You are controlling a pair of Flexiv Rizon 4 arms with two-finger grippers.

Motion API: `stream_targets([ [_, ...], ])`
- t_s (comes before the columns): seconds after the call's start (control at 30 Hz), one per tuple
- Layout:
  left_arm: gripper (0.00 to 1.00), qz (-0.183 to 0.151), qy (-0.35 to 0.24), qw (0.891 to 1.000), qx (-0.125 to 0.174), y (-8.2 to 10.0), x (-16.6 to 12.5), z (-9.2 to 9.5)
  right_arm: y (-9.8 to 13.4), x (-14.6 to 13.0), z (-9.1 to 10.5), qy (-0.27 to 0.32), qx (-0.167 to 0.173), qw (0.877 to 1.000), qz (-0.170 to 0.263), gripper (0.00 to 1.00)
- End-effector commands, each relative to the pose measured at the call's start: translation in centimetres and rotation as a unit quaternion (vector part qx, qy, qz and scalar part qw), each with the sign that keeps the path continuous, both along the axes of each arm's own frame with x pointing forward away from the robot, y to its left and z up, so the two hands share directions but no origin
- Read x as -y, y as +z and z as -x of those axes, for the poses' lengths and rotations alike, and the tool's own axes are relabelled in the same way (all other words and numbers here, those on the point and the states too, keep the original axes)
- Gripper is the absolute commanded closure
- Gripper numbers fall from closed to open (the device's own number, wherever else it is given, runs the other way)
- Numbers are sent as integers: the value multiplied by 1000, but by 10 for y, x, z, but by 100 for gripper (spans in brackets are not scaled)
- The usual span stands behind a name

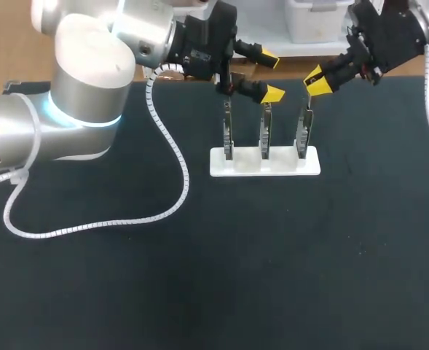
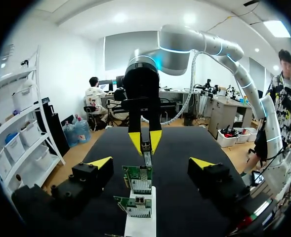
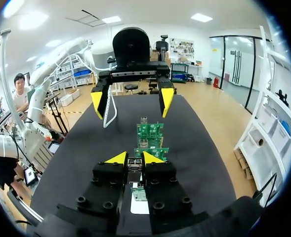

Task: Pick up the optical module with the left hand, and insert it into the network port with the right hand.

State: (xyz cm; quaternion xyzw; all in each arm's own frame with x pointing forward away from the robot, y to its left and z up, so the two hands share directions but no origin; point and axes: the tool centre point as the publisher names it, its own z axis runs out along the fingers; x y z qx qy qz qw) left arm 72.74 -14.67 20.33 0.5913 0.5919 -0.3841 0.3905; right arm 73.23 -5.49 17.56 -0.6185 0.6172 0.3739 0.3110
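We are at insertion: our right hand [image 1: 316, 82] pinches the optical module [image 3: 135, 163] just above the network port [image 1: 303, 131], while our left hand [image 1: 272, 76] is open. The next move calls for a straight, aligned descent.

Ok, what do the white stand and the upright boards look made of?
The white stand looks like plastic: even matte white, no grain. The upright boards are green circuit laminate with shiny metal port cages, probably steel.

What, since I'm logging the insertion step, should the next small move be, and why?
Probably ease the right tool straight down: it is shut on the optical module over the right-hand board in the white stand, while the left tool hangs open, clear of it.
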Motion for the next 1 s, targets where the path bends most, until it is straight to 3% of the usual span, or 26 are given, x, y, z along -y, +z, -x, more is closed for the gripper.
stream_targets([
  [0.03,0,-1,2,1000,0,0,0,1,-3,0,5,-3,0,1000,0,100],
  [0.33,0,-1,2,1000,0,0,0,1,-7,0,6,-10,-5,1000,-1,100],
  [0.63,0,-1,2,1000,0,0,0,1,1,-5,-6,-16,11,1000,-7,100],
  [1.0,0,-1,2,1000,0,0,0,1,-9,-5,-8,-28,-1,1000,-1,100],
])
